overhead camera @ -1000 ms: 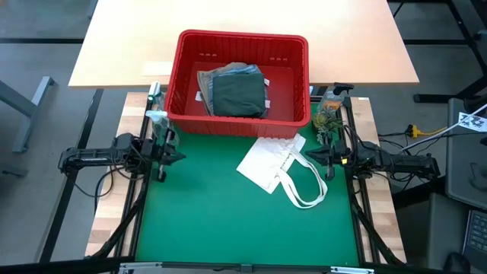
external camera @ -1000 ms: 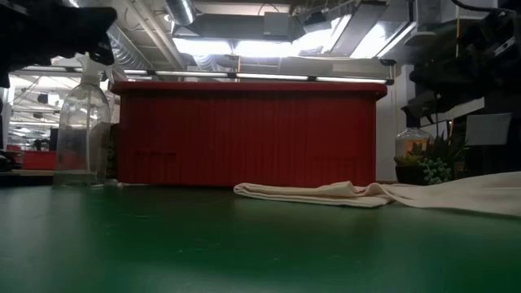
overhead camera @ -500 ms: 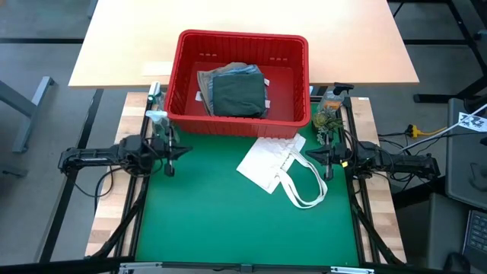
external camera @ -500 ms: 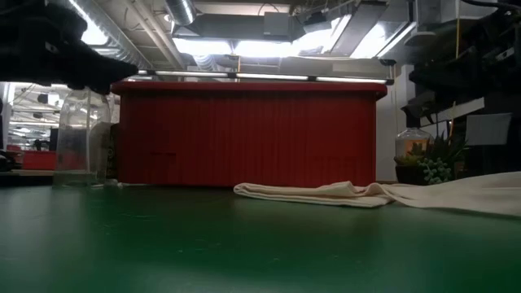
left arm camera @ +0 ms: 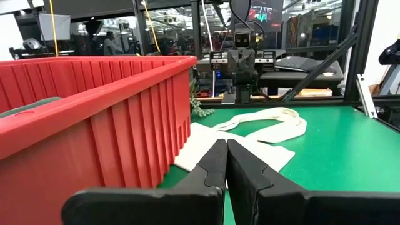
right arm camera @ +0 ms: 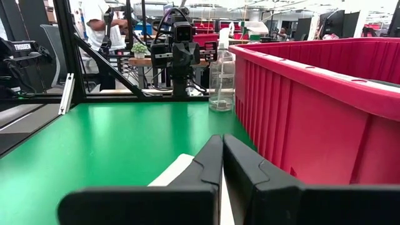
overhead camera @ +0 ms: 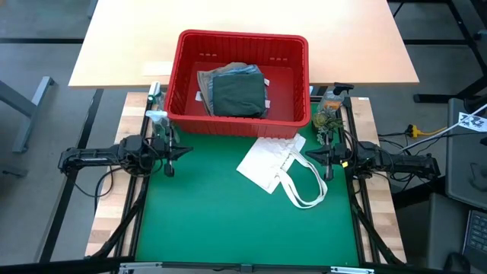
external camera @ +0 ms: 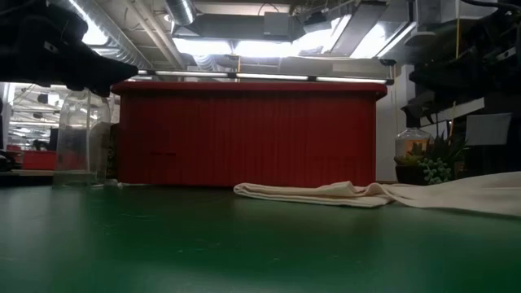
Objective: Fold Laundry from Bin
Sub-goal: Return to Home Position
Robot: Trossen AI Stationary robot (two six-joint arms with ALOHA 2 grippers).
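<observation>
Folded laundry (overhead camera: 238,93) sat stacked inside the red bin (overhead camera: 242,35). Left hand (overhead camera: 173,154) and right hand (overhead camera: 316,156) were pinched shut, empty, at opposite counter (overhead camera: 221,221) edges. Homing step; likely only parking remained.

Bin (overhead camera: 237,127) at far side of bench (overhead camera: 228,221), laundry (overhead camera: 237,93) stacked inside. Tote bag (overhead camera: 272,164) just near of bin, right of centre. Bottle (overhead camera: 157,116) left of bin, plant (overhead camera: 326,118) right.
</observation>
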